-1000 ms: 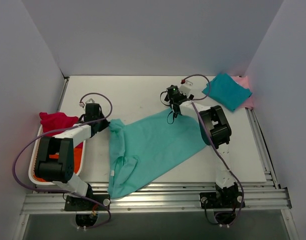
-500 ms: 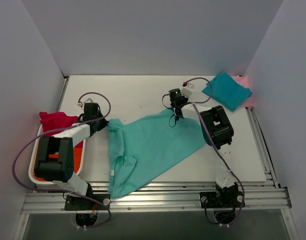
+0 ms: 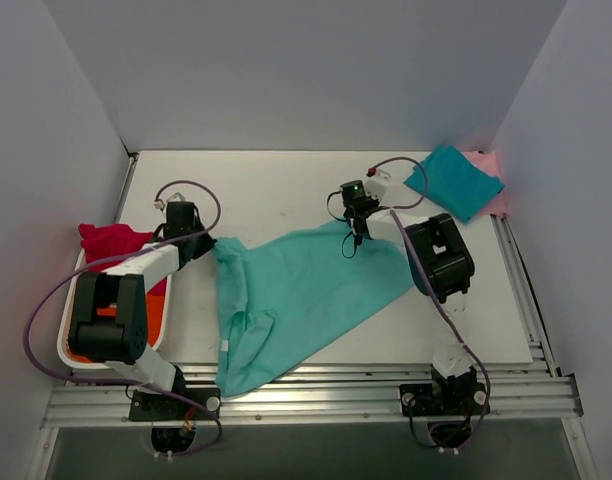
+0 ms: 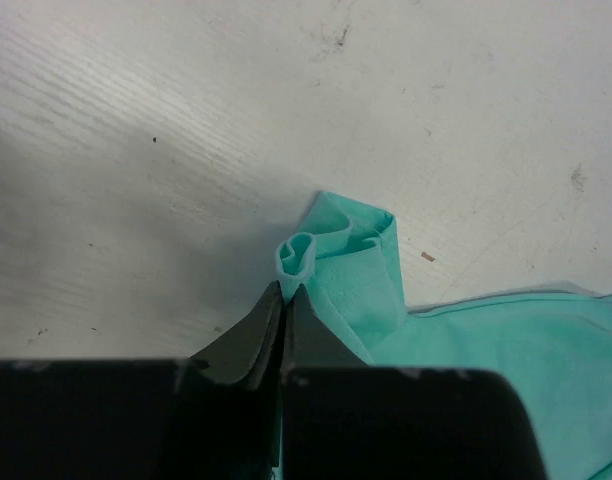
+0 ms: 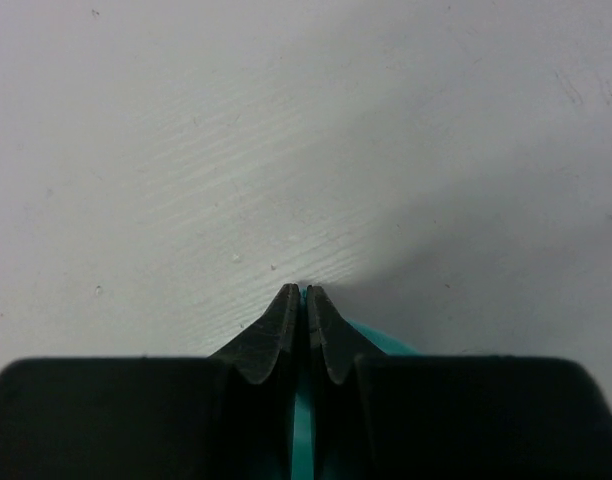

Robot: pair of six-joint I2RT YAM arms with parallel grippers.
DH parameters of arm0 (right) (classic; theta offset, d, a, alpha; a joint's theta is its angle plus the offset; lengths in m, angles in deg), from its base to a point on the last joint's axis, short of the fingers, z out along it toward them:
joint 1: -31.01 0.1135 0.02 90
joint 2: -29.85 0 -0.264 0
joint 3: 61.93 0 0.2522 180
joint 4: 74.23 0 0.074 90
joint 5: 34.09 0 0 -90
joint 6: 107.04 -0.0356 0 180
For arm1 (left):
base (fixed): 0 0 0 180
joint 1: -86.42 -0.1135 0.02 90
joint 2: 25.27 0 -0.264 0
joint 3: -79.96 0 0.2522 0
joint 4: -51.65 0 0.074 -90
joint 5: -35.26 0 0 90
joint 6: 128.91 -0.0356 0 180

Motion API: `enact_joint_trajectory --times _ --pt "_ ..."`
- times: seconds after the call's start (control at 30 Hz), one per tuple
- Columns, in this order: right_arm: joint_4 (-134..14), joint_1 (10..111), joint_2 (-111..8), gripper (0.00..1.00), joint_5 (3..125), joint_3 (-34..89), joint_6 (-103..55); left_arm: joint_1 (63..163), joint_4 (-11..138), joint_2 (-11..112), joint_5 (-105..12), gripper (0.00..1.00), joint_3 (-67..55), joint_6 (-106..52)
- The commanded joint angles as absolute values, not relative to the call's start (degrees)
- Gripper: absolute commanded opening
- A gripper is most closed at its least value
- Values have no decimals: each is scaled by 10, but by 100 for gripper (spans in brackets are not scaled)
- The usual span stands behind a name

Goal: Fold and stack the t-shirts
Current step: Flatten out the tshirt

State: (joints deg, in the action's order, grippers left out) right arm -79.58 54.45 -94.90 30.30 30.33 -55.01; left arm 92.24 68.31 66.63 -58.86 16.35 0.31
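Mid-frame on the bench point(image 3: 276, 190), the left claw point(image 3: 208, 243) pinches the mint-green shirt point(image 3: 306, 290) at its bunched left corner, and the right claw point(image 3: 354, 240) pinches its upper edge.

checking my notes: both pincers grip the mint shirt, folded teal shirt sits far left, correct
No: the folded teal shirt sits far right, as the top external view shows. Left pincer and right pincer do grip the mint shirt.

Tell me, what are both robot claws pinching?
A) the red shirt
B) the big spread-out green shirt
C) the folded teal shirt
B: the left gripper and the right gripper are each shut on an edge of the spread-out mint-green shirt.
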Motion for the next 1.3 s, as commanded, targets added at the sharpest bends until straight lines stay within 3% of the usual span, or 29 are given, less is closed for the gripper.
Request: enact_joint_trajectory --times 0.0,0.27,0.4,0.5,0.63,0.8,0.93,1.07,1.27 --pt "-731 541 -893 0 303 309 -535 918 696 661 -584 2 100 -25" --pt "-699 543 -698 0 298 347 -506 922 736 510 -513 2 0 -89" --pt "-707 566 -547 0 275 312 -484 925 765 422 -457 2 -64 -124" --pt "-742 601 -368 0 214 254 -458 949 771 354 -430 2 -80 -126" --pt "-814 667 -184 0 179 166 -426 958 697 254 -313 2 -75 -94" --pt "-852 667 -17 0 256 119 -418 961 540 170 -134 2 -78 -16" --pt "-843 655 27 0 305 133 -427 960 499 118 -104 2 -85 28" --pt "-804 578 27 0 336 172 -443 960 509 110 -104 2 -118 28" --pt "-733 511 -75 0 281 267 -433 960 576 168 -166 2 -139 -15"
